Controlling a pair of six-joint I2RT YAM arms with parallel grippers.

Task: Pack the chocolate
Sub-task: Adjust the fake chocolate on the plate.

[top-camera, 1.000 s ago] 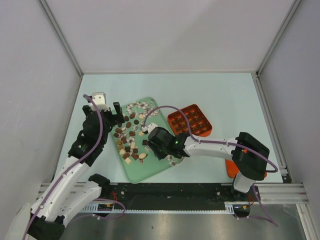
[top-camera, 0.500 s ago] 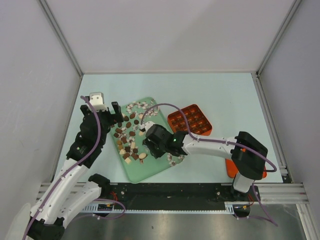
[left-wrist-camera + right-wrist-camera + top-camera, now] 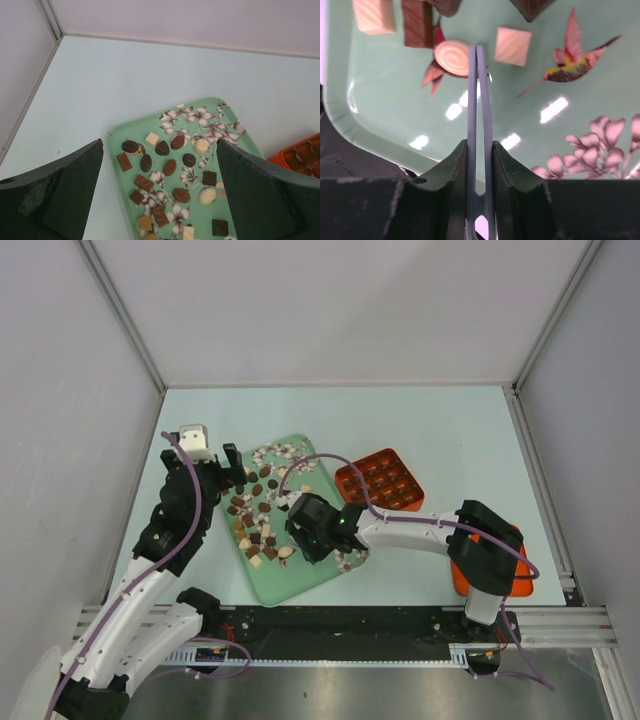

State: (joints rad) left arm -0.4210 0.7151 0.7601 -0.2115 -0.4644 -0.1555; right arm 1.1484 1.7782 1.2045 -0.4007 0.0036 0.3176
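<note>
chocolate: loose on tray | handling (judged): light, rigid, slick, scuffs easily, so pinch opposite sides gently | right hand: blades together, empty, just beside cream round | left hand: apart, empty, above tray

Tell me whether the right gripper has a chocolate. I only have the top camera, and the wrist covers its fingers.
Observer: No. In the right wrist view the right gripper is shut, its thin fingers pressed together with nothing between them.
Operator: What are the tips nearest to?
Observer: They are at the right edge of a round cream swirl piece. I cannot tell whether they touch it.
Operator: And the left one?
Observer: The left wrist view shows the left gripper open and empty, above the far corner of the green tray.
</note>
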